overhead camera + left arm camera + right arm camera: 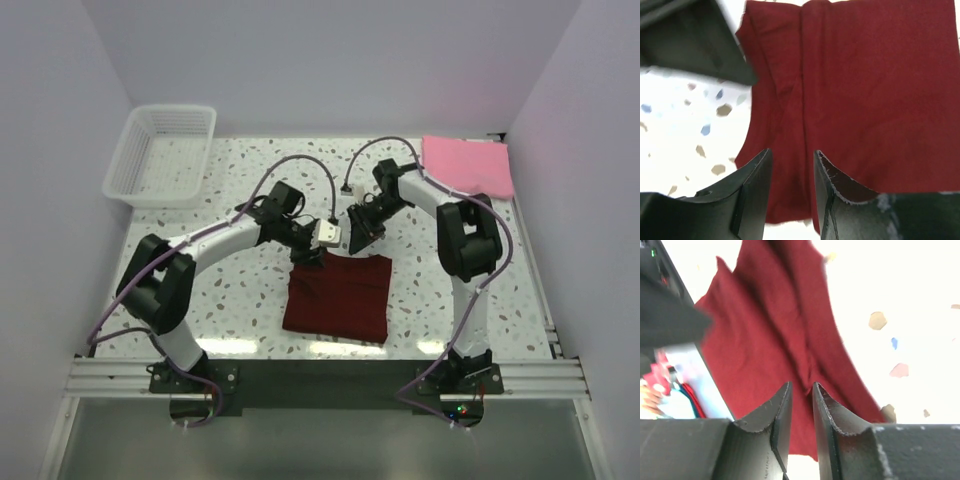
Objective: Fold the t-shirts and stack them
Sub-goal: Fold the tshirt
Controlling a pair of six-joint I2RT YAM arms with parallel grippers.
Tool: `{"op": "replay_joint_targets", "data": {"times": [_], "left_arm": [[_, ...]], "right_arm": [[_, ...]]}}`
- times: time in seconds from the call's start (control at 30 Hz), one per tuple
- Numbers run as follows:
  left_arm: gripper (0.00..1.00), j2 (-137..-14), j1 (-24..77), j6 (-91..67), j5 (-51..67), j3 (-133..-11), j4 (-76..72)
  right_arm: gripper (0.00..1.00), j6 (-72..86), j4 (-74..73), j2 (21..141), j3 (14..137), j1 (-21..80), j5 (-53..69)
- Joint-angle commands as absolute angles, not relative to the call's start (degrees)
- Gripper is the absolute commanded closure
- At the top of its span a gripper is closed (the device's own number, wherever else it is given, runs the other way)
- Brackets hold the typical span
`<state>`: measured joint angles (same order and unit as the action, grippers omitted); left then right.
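Note:
A dark red t-shirt (338, 297) lies folded into a rectangle on the speckled table, near the front middle. My left gripper (311, 256) hovers at its far left edge. In the left wrist view my gripper (790, 165) is open, with the red cloth (865, 90) flat below the gap. My right gripper (360, 236) is at the shirt's far edge. In the right wrist view my gripper (801, 390) has its jaws a narrow gap apart over a crease in the red cloth (765, 340). A folded pink t-shirt (468, 165) lies at the back right.
A white plastic basket (162, 153) stands at the back left corner. White walls enclose the table on three sides. The arm bases sit on a rail (320, 378) at the near edge. Cables loop over both arms.

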<state>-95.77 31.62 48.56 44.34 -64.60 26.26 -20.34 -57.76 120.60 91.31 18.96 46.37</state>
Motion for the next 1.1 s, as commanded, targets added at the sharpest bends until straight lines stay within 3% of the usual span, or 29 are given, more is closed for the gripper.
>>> {"op": "replay_joint_targets", "data": {"times": [0.0, 0.47, 0.57, 0.7, 0.8, 1.07], "left_arm": [[0.57, -99.66, 34.62, 52.55, 42.80, -67.50, 23.82], [0.60, -109.24, 40.69, 52.82, 42.01, -69.26, 22.50], [0.68, -109.78, 40.69, 52.74, 42.10, -69.00, 23.20], [0.91, -106.98, 41.04, 52.29, 42.28, -66.89, 22.85], [1.00, -103.47, 41.83, 52.21, 42.10, -64.44, 21.89], [1.00, -96.77, 45.09, 51.85, 38.59, -59.51, 20.04]], "right_arm": [[0.74, -11.52, -54.58, 124.53, 95.61, 19.25, 48.43], [0.81, -16.35, -57.04, 134.03, 97.57, 21.80, 44.21], [0.81, -16.70, -56.08, 133.77, 95.81, 21.80, 43.86], [0.81, -16.87, -55.37, 132.98, 93.87, 21.88, 43.86], [0.82, -17.05, -54.85, 132.02, 92.20, 22.58, 43.86], [0.83, -16.87, -53.35, 129.29, 87.19, 24.70, 45.09]]}}
